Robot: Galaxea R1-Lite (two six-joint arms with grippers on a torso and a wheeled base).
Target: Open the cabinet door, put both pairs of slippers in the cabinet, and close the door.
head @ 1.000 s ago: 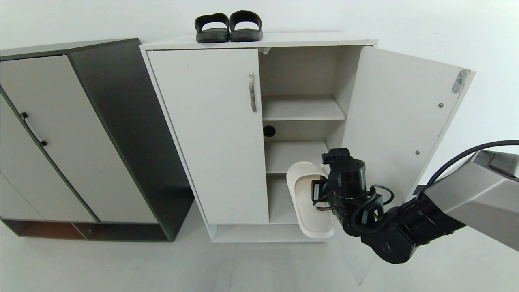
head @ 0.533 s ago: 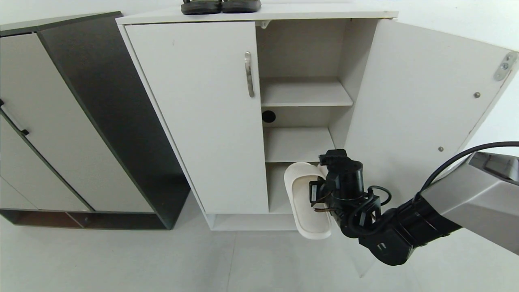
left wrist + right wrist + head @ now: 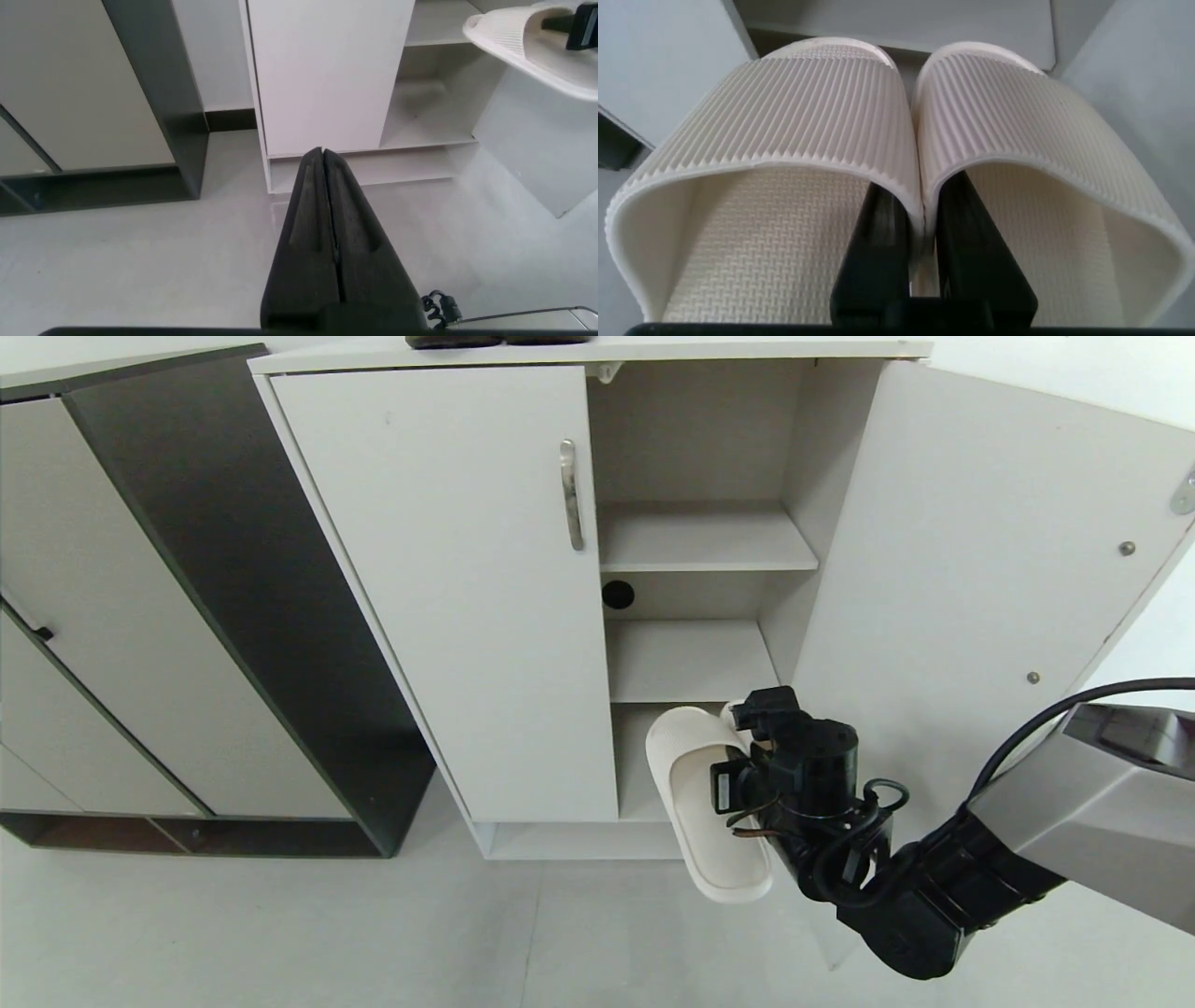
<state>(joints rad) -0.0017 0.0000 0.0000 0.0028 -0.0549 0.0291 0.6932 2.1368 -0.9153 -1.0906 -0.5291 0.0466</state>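
Right wrist view: cream ribbed slippers (image 3: 822, 121), inner edges tight in right tool (image 3: 920, 219).

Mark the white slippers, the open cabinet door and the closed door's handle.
white slippers (image 3: 822, 126), right wrist view, ribbed strap
open cabinet door (image 3: 971, 569), head view, inner face
handle (image 3: 569, 495), head view, middle of bar

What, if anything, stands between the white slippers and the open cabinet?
Nothing visible. The right door is open, and the slippers, clamped in the right gripper, hang just before the lowest compartment. The shut left door sits beside it.
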